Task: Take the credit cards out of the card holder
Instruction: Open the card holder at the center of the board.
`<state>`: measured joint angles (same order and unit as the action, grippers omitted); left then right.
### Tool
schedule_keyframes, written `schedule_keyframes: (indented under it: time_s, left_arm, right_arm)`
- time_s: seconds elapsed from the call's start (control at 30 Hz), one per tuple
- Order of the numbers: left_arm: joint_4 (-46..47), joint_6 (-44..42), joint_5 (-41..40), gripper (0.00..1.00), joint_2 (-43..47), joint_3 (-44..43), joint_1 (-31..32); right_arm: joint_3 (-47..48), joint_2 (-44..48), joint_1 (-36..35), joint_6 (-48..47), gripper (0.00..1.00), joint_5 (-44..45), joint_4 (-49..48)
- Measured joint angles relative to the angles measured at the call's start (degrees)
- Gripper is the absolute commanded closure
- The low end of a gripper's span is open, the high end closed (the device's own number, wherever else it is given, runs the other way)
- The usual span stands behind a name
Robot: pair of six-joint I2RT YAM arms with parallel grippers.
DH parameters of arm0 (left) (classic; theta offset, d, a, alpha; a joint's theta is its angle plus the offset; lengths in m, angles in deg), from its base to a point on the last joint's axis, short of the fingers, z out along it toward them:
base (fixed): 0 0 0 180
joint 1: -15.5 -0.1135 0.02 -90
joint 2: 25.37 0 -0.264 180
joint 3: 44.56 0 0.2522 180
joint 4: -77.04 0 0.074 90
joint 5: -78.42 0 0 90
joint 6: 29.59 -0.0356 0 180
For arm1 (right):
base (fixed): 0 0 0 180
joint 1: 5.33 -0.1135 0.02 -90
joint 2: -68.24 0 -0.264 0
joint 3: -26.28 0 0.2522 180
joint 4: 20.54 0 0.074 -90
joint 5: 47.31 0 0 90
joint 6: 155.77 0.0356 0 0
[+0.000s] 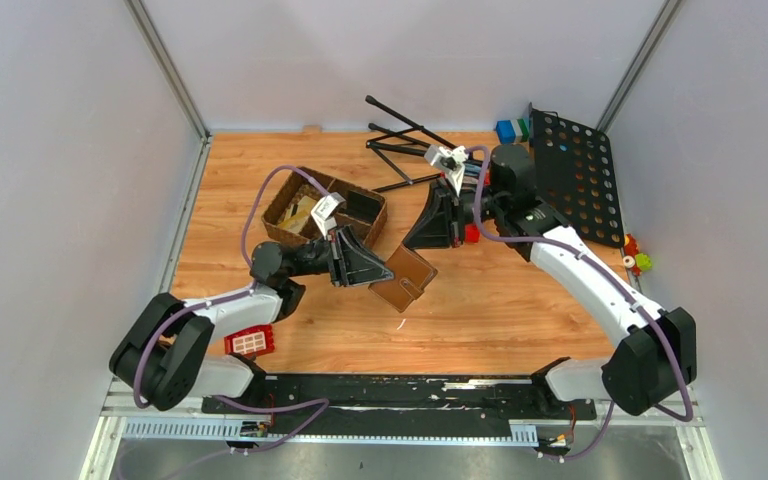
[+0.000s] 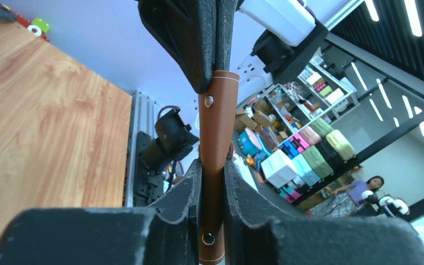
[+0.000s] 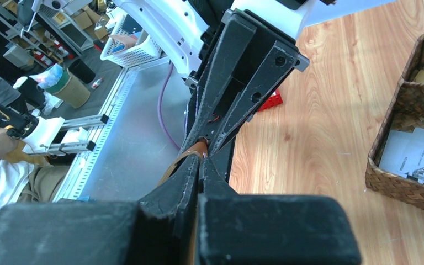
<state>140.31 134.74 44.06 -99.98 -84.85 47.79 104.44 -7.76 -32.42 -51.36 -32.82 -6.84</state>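
Observation:
The brown card holder [image 1: 406,279] hangs above the table between my two grippers. My left gripper [image 1: 385,272] is shut on its left edge; in the left wrist view the brown leather strip with snap studs [image 2: 216,127] sits clamped between the fingers [image 2: 185,190]. My right gripper [image 1: 415,243] comes in from above right and is shut on the holder's upper end; in the right wrist view a sliver of brown leather [image 3: 197,148] shows at its closed fingertips [image 3: 190,171]. The credit cards are hidden.
A wicker basket [image 1: 290,190] with papers stands behind the left gripper. A red block with white grid [image 1: 250,342] lies by the left arm's base. A black perforated panel [image 1: 575,175], black rods [image 1: 400,135], and small coloured toys [image 1: 640,262] lie at the back right.

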Motion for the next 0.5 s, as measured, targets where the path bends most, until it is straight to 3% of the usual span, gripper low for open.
schedule_keyframes:
  time_s: [0.07,0.13,0.3,0.5]
  left_arm:
    - [3.91,2.73,0.0,0.99,-1.18,0.0,0.02]
    - [5.92,4.11,0.02,1.0,-1.99,0.02,-0.07]
    - [5.88,3.85,-0.48,1.0,-2.21,0.83,-0.09]
    - [-10.29,-7.21,-5.75,1.0,2.69,1.42,-0.37]
  right_arm:
    - [1.44,-0.81,-0.11,-0.7,0.72,-0.22,1.27]
    - [2.4,-1.51,-0.11,-1.4,0.52,0.35,2.86]
    - [2.78,-2.23,0.11,-2.82,0.37,7.13,8.46]
    - [0.74,1.81,0.28,-2.43,0.08,25.94,15.98]
